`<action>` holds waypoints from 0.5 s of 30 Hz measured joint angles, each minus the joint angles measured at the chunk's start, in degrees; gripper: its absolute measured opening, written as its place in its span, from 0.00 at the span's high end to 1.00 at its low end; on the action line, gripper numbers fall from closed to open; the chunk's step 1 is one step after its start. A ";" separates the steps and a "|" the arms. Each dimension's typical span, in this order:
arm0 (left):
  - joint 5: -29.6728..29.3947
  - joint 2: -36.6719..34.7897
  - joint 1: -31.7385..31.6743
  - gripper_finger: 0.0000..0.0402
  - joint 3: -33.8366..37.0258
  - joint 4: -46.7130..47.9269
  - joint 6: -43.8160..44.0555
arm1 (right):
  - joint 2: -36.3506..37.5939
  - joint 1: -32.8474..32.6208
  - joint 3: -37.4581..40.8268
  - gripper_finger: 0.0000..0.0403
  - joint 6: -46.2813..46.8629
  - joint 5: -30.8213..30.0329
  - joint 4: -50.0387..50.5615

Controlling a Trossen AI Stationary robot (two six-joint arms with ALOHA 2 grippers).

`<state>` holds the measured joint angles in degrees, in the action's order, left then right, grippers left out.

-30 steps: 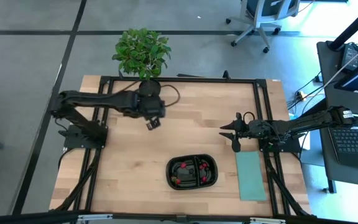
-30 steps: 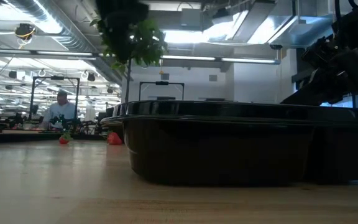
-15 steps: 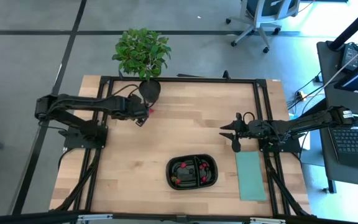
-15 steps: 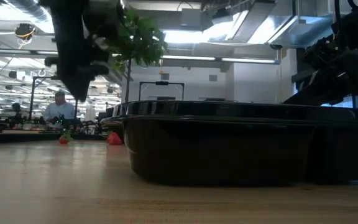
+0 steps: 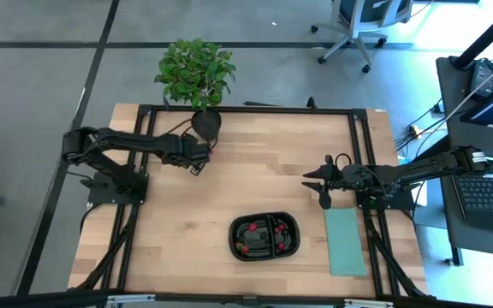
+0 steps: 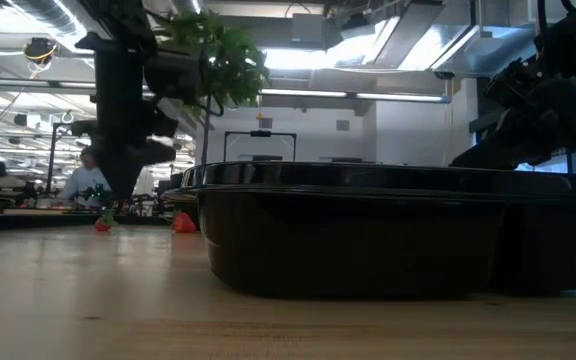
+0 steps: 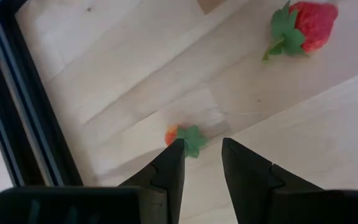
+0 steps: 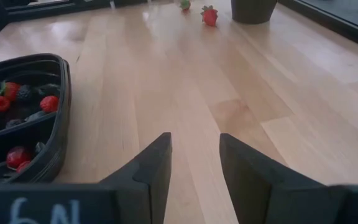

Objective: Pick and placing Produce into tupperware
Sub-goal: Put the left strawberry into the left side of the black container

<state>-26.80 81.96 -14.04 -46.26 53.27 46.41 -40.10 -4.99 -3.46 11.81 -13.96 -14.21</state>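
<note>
Left arm: reaches in from the table's (image 5: pixel 169 214) left edge, stretched along the far side, wrist bent down. My left gripper (image 5: pixel 197 162) hangs low by the plant pot (image 5: pixel 207 125) near the far edge. Fingers (image 7: pixel 169 168) narrowly parted, nothing between them; a small berry (image 7: pixel 182 135) with a green leaf cap lies on the wood just past the fingertips, whether touching I cannot tell. A larger red strawberry (image 7: pixel 303 28) lies well apart from it on the bare wood.

Right arm: comes in from the right edge, lying nearly level over the table, elbow out past the rail. My right gripper (image 5: pixel 322 192) sits at mid-depth near the right edge, pointed toward the table's middle. Fingers (image 8: pixel 148 171) moderately parted, empty.

Tupperware (image 5: pixel 264 237): black, two compartments, near the front edge, right of centre, just left of the teal mat (image 5: pixel 345 242).

Produce (image 5: pixel 252 228): red and dark pieces lie in both compartments; in the right wrist view several show against the near wall (image 8: pixel 61 106). The two loose pieces by the pot show far off in that view as well.

Low view: the container's dark wall fills the front; my left arm stands as a dark column behind it.
</note>
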 joint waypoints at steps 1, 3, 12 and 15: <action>0.03 0.81 0.02 0.75 0.00 -0.14 0.00 | 0.00 0.02 0.00 0.66 0.00 0.00 -0.16; 0.03 2.43 0.00 0.75 0.00 -0.10 0.00 | 0.00 0.00 0.00 0.66 -0.02 0.00 -0.25; 0.12 7.83 0.00 0.75 0.00 -0.14 0.13 | 0.00 0.00 0.00 0.66 -0.11 0.00 -0.57; 0.10 8.62 0.02 0.75 0.00 -0.13 0.13 | 0.00 0.00 0.00 0.66 -0.13 0.00 -0.57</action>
<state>-26.70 90.58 -14.02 -46.26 53.14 46.54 -40.10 -4.99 -3.46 11.68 -13.96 -14.79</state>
